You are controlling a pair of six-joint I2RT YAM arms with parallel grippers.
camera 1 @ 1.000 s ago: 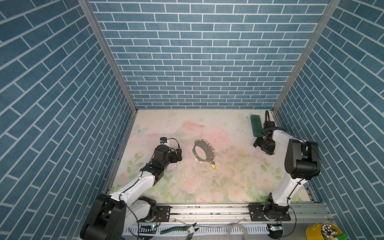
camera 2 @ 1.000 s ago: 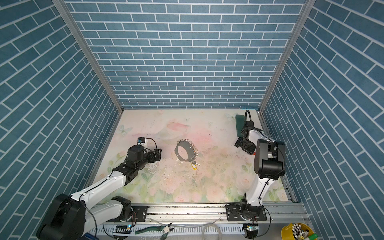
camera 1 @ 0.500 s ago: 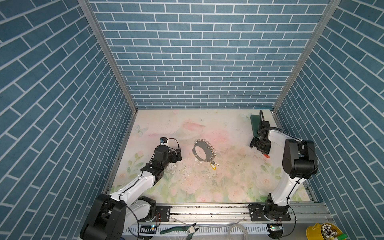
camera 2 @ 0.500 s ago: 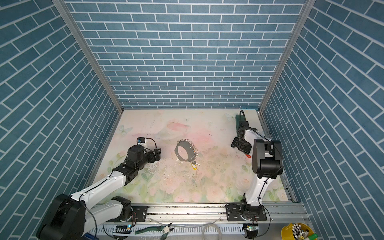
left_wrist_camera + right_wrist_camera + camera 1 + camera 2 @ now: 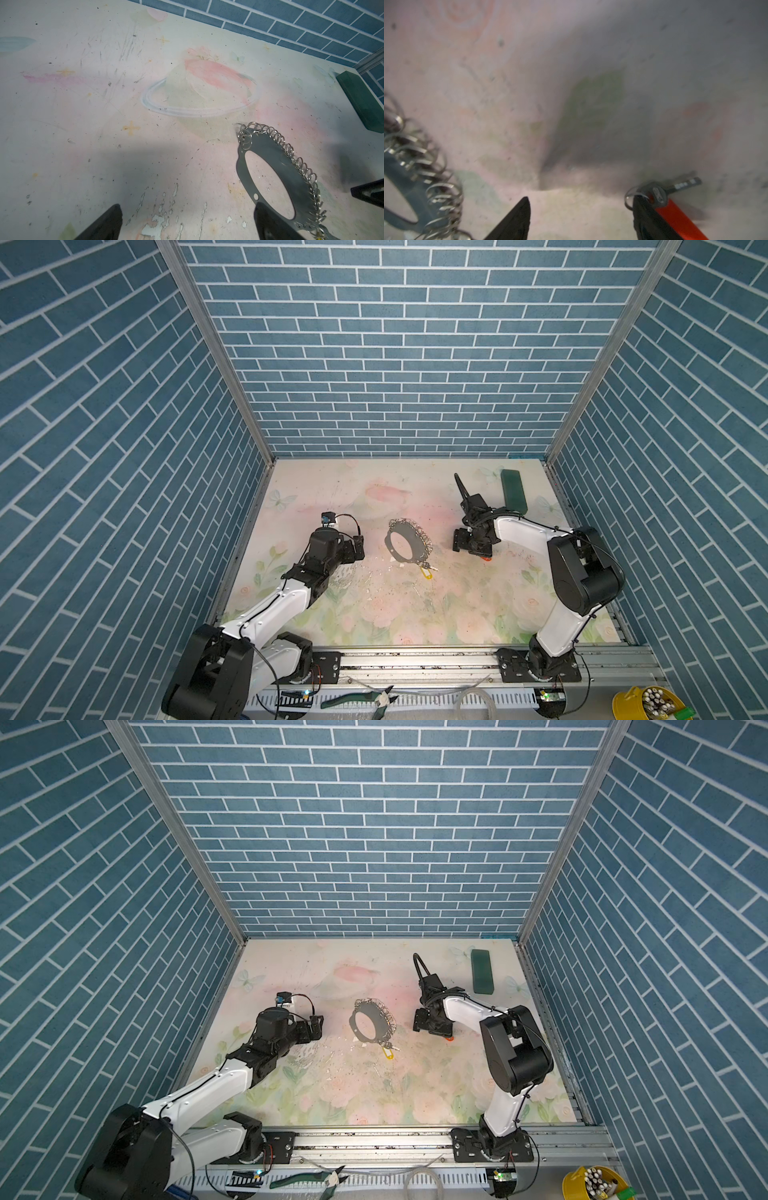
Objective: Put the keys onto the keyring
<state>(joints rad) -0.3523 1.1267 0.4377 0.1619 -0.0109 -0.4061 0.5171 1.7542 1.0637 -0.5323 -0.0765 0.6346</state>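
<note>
Two keys in view, and the red one is riding along on a finger of your right gripper. The yellow key (image 5: 426,573) sits right at the near end of the keyring (image 5: 406,540), touching the silver clips (image 5: 425,541) there. I honestly can't tell from either top view whether it's hooked on or just lying against them. The red key (image 5: 486,558) is off to the right, well apart from the keyring, peeking out at the near edge of your right gripper (image 5: 470,542).

Your right gripper has its jaws spread with nothing between them. In the right wrist view the red key (image 5: 660,196) hangs by its ring on one finger (image 5: 652,222), with its blade pointing away and its red tag running along that finger's outer side. The keyring (image 5: 404,182) edges into view beyond the other finger (image 5: 512,220).

Your left gripper (image 5: 358,547) hangs just left of the keyring, jaws fully released and holding nothing. In the left wrist view one finger (image 5: 268,222) overlaps the rim of the keyring (image 5: 295,180), and the other (image 5: 104,224) is over bare table.

The keyring lies flat mid-table, with the clips fringing its right-hand rim in both top views. The dark green block (image 5: 513,491) lies at the back right of the table, apart from everything else.
</note>
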